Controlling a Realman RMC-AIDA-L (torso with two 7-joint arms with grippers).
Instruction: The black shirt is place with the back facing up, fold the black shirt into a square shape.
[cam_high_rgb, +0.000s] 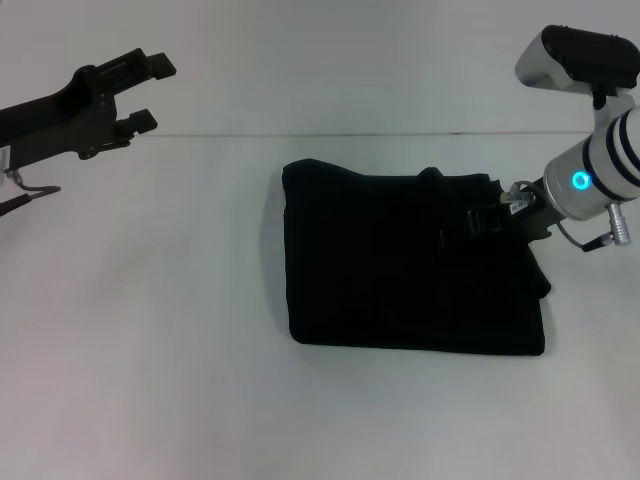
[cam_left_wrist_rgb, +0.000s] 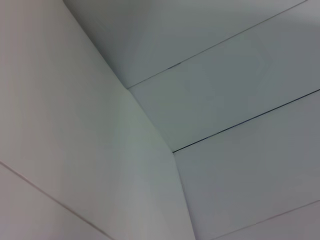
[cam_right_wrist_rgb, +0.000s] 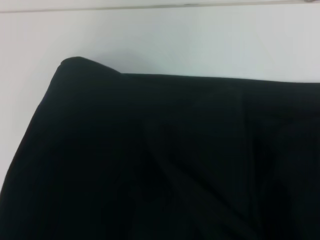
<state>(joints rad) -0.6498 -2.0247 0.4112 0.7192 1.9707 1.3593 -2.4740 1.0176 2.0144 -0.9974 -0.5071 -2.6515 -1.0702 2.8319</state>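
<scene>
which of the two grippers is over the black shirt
The right gripper: it sits low over the right part of the folded black fabric shirt. The left gripper is raised far off to the left, over bare white table.

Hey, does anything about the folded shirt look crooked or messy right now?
Mostly tidy: the shirt is a near-square bundle. Its right edge bulges outward below the right gripper, which sits on the top right corner, and a small bump pokes up along the top edge. The left gripper is off to the left.

Matt soft cloth black shirt (cam_high_rgb: 400, 265), smooth matt white table (cam_high_rgb: 150, 350)
</scene>
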